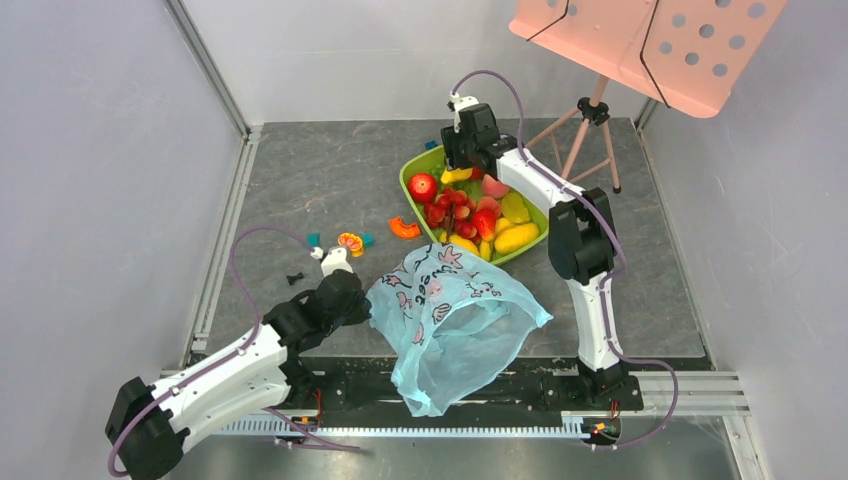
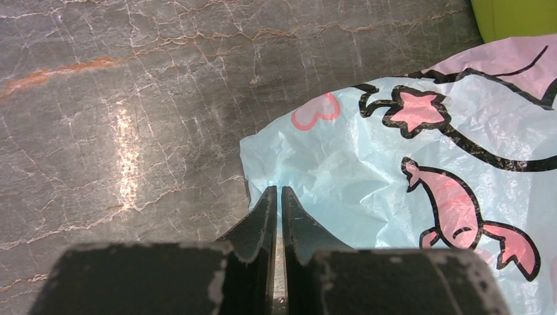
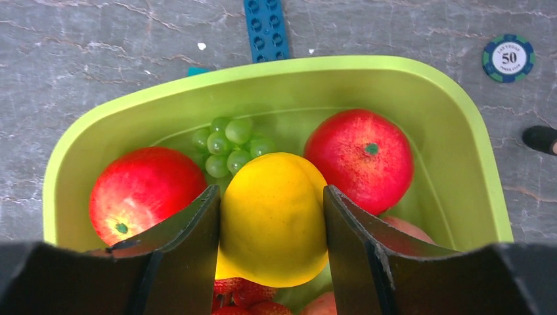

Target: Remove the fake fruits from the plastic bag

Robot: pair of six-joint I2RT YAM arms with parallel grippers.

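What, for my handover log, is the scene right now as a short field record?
left jaws: shut, apparently pinching the edge of the plastic bag
right jaws: closed on a yellow fruit above the green tray
in tray: red round fruits, green grapes, strawberries, yellow pieces
bag: crumpled on the table between the arms, on the near side of the tray; no fruit visible in it
loose on table: blue block, poker chip
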